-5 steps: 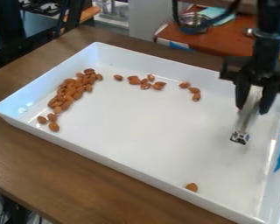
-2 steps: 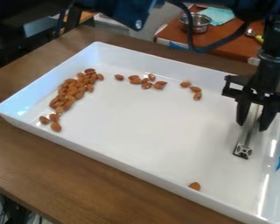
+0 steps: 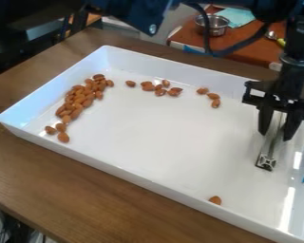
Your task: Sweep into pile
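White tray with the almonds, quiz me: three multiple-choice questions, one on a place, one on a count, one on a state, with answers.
1. Where is the almond farthest from the rest?
A: on the table
B: by the tray's near wall
C: in a bowl

2. How many almonds are in the cluster closest to the gripper?
A: three
B: six
C: nine

3. What is the gripper doing?
A: hanging empty
B: gripping an almond
C: holding a metal tool

Answers:
1 B, it lies just inside that wall.
2 A, three sit near the far wall.
3 C, the tool hangs from it.
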Robot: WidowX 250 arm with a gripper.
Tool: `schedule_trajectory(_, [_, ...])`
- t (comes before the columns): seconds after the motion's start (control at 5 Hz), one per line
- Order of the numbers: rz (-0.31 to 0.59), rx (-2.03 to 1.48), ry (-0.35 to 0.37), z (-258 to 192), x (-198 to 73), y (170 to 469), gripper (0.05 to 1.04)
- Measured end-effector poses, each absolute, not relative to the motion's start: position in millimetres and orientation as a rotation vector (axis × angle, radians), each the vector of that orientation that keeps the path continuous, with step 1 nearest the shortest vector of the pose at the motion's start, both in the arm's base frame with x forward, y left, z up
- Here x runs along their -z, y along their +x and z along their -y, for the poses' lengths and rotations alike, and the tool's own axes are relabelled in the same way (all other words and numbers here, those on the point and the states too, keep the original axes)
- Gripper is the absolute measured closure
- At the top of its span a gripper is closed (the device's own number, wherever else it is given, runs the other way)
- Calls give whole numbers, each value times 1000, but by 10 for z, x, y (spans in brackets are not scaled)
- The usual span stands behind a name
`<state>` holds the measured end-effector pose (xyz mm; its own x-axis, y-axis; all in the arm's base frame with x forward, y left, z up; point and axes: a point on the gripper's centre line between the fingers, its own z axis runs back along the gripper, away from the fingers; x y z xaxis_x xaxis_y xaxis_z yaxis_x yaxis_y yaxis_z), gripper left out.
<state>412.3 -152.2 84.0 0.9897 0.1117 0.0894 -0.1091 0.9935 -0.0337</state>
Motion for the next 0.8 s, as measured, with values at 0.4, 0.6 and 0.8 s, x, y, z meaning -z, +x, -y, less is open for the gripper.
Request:
schedule_trajectory(0.4, [53, -145, -58, 877, -840, 4195, 711])
schedule_trajectory(0.6, [46, -140, -66, 634, -841, 4156, 711])
schedule_trajectory(0.8, [31, -148, -75, 363, -836, 4097, 711])
